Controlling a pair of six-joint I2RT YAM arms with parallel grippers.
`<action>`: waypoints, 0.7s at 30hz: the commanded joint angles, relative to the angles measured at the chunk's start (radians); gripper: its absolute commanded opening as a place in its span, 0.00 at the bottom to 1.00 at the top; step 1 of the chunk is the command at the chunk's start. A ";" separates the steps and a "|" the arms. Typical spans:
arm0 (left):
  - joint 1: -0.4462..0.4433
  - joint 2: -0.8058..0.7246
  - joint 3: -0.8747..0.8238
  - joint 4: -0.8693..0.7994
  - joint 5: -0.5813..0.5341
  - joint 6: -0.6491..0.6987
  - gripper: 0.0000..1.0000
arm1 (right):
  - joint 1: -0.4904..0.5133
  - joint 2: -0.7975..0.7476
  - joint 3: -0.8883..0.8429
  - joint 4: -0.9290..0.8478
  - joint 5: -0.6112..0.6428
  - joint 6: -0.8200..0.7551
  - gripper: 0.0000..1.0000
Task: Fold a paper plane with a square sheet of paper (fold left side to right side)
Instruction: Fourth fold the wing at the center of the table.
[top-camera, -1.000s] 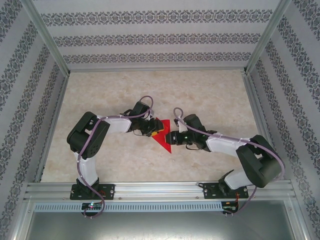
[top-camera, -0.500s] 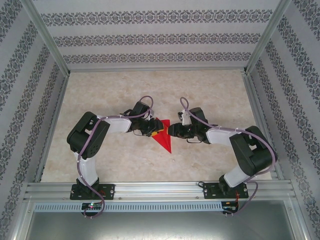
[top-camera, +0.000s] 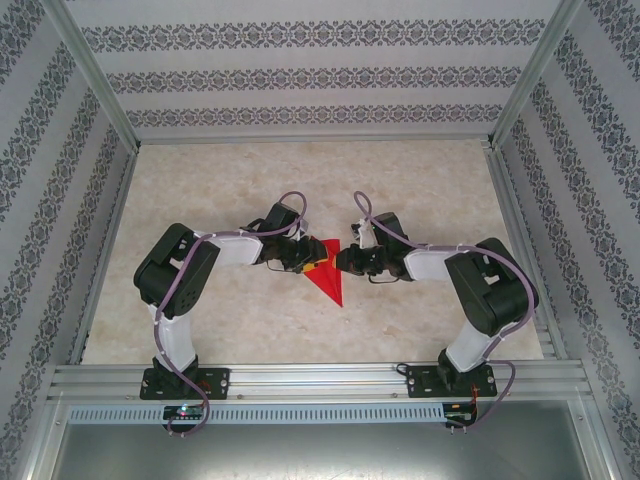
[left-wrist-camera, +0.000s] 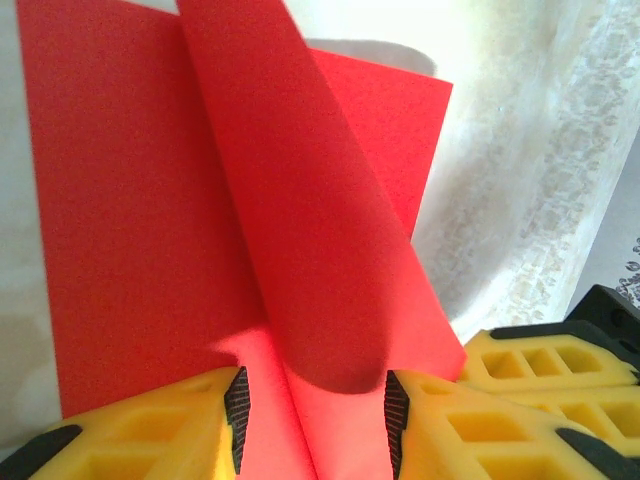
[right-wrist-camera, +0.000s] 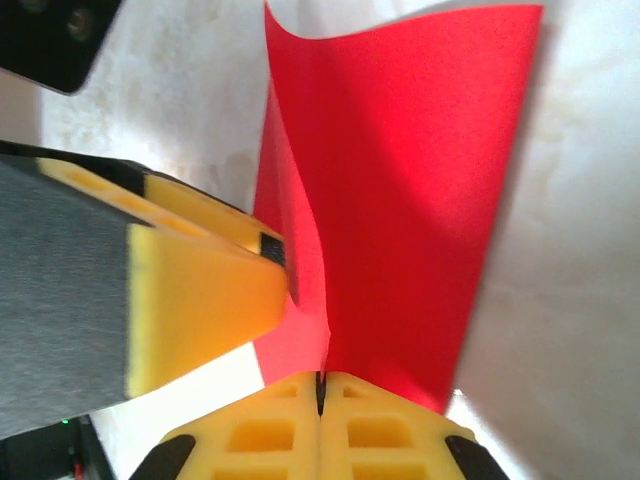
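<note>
The sheet of paper (top-camera: 328, 278) lies at the middle of the desk (top-camera: 420, 190), between the two arms, folded to a red pointed outline whose tip faces the near edge. The left end effector (top-camera: 306, 256) sits at its left edge and the right end effector (top-camera: 345, 263) at its right edge, so the two face each other across the paper with only a narrow strip of red between them.

In the left wrist view the yellow fingers (left-wrist-camera: 150, 440) stand apart, and a raised fold of the red paper runs down from the top of the picture into the gap between the black pads (left-wrist-camera: 237, 415). The rest of the sheet spreads flat on the desk to either side of this fold. The paper fills the gap from pad to pad, but whether the pads squeeze it cannot be told.

In the right wrist view the right arm's fingers (right-wrist-camera: 390, 430) are closed tight against each other, and the edge of the red paper runs down into the seam between them, so this end effector pinches the sheet. From there the paper rises and curves away, lifted off the desk. One finger of the left arm (right-wrist-camera: 200, 290) comes in from the left, its tip touching the lifted flap
</note>
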 joint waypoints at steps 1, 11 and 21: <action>-0.014 0.017 0.001 -0.047 -0.028 -0.005 0.44 | -0.004 0.025 0.027 -0.058 0.058 -0.057 0.04; -0.015 0.017 0.002 -0.047 -0.026 -0.005 0.44 | -0.002 0.060 0.058 -0.092 0.076 -0.079 0.03; -0.016 0.015 0.000 -0.046 -0.024 -0.005 0.44 | 0.010 0.082 0.060 -0.131 0.099 -0.094 0.03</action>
